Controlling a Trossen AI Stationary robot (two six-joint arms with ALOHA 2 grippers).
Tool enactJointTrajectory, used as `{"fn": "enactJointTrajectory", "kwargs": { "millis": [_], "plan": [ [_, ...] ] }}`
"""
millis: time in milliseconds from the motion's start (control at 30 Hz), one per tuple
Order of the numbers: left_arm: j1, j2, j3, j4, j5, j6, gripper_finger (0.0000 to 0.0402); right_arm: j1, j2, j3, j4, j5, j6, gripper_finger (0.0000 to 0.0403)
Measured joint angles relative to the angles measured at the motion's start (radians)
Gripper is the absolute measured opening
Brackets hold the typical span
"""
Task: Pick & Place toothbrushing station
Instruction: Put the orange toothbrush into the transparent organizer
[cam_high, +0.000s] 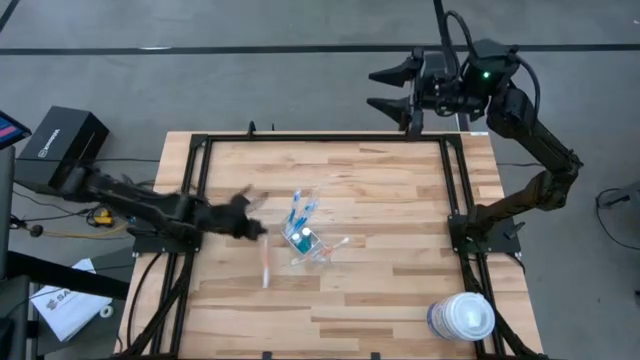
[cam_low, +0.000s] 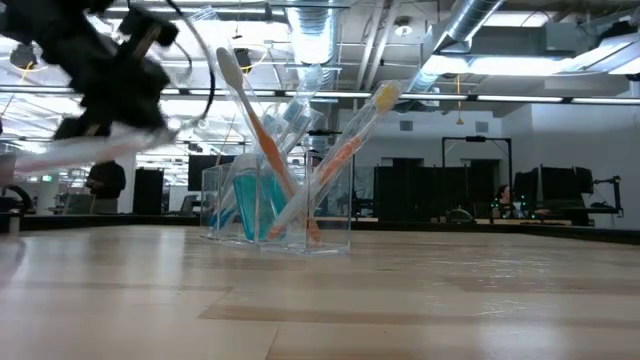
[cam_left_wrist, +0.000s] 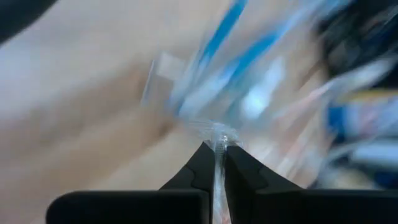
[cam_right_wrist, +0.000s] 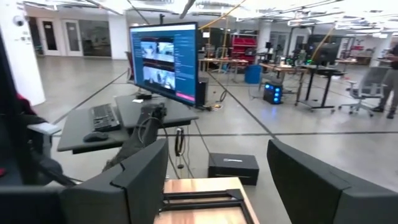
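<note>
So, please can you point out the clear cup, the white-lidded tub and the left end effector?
clear cup (cam_low: 300, 215): low view, front wall.
white-lidded tub (cam_high: 468, 314): high view, middle of the lid.
left end effector (cam_high: 258, 229): high view, between the fingertips.

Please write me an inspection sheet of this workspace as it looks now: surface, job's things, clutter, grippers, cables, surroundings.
Surface: wooden table in a black frame.
Job's things: clear cup mid-table, holding toothbrushes that lean out, with something teal inside.
Clutter: white-lidded tub at the table's near right corner.
Grippers: left gripper shut on a slim wrapped toothbrush, left of the cup; right gripper open, raised beyond the table's far edge.
Cables: on the floor left of the table.
Surroundings: black box on the floor at left; monitor and desks behind.
</note>
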Motion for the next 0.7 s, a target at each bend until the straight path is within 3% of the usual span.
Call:
{"fn": "enactJointTrajectory", "kwargs": {
  "millis": [200,367,500,600,700],
  "plan": [
    [0.095,-0.282,0.000,0.046,-0.218,0.171,0.0007,-0.033,0.001,0.000,0.020,-0.001,0.036,0.0264],
    [0.178,-0.445,0.000,0.380,-0.328,0.502,0.0007,-0.059,0.014,0.000,0.047,-0.002,0.082,0.0264],
    [0.221,-0.463,0.006,0.750,-0.329,0.790,0.0007,-0.077,0.038,-0.002,0.041,-0.003,0.135,0.0264],
    [0.237,-0.419,0.066,0.800,-0.311,0.933,0.0007,-0.081,0.068,-0.001,0.069,-0.048,0.175,0.0264],
    [0.262,-0.328,0.162,0.803,-0.226,1.013,0.0007,-0.081,0.112,0.003,0.118,-0.128,0.263,0.0264]
  ]
}}
